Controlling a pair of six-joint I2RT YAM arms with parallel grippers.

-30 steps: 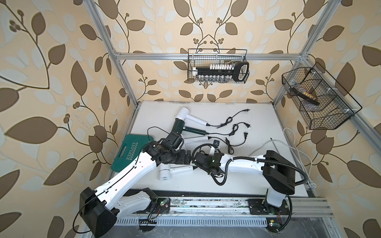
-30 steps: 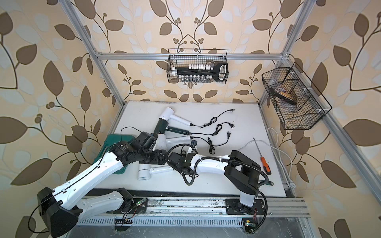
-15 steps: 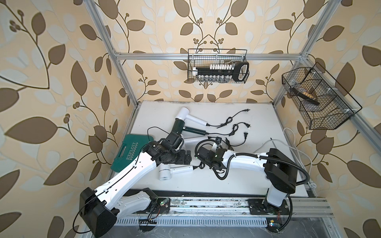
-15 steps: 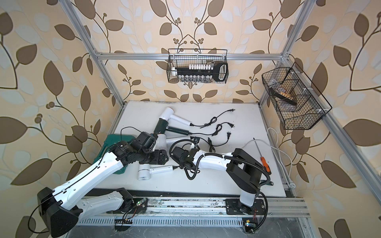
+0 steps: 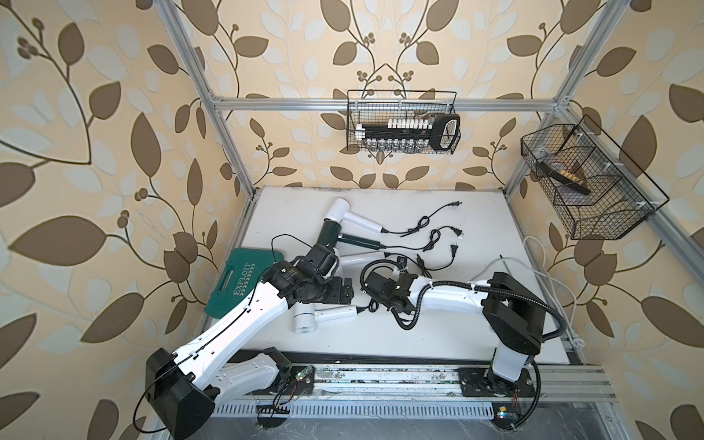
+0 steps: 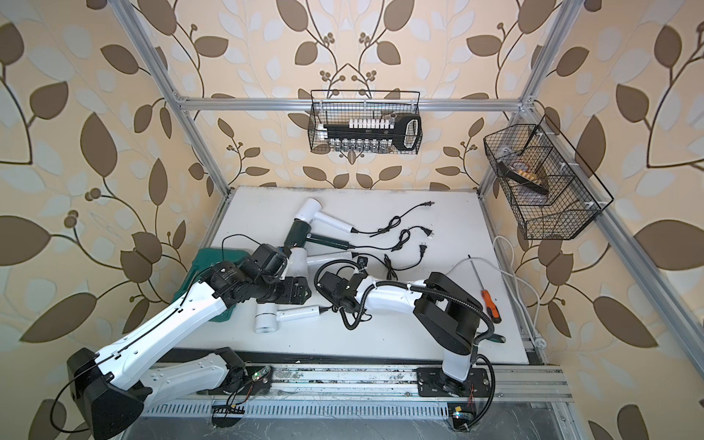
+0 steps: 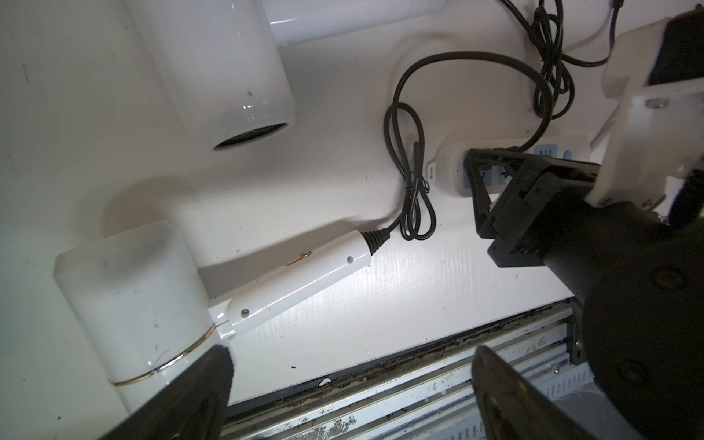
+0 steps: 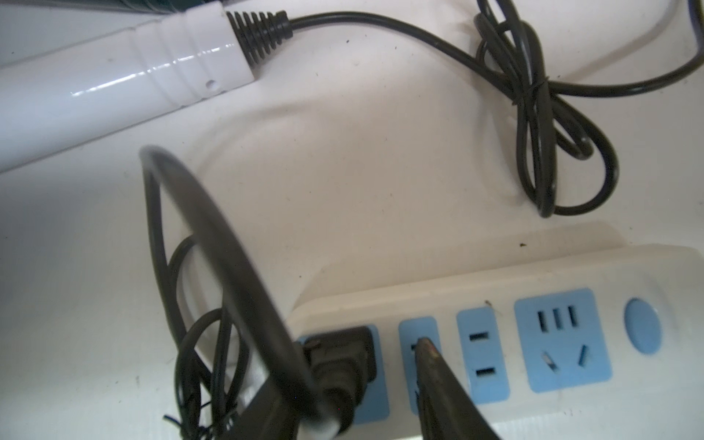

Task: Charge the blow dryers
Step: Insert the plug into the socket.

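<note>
At the near edge of the white table [image 5: 476,213], low and left of centre in both top views, the left gripper [image 7: 350,354] hangs with its jaws spread wide and nothing between them. It is just above the head of the nearest white blow dryer [image 5: 331,313], which lies on its side. That dryer's black cord [image 7: 407,198] loops across the table to a black plug [image 8: 339,354]. The plug is seated in the end socket of the white power strip [image 8: 457,278], the socket farthest from the strip's round blue button. The right gripper [image 8: 346,381] is poised over the plug at mid-frame with its jaws partly apart and grips nothing. One finger [image 8: 438,381] stands clear of the plug, over the neighbouring blue socket, and the other is hidden behind a blurred loop of cord.

A green tool case [image 5: 244,280] lies at the table's left edge, and an orange-handled screwdriver [image 6: 489,301] lies at the right. Farther back, a second white dryer [image 6: 301,263] sits partly under the left arm. Beyond it are the dark green dryer [image 5: 331,234] and the last white dryer [image 5: 341,211]. Their three loose plugs [image 5: 459,233] lie on the table right of centre, apart from the strip. Wire baskets [image 5: 402,122] hang on the walls in the upper part of the frame.
</note>
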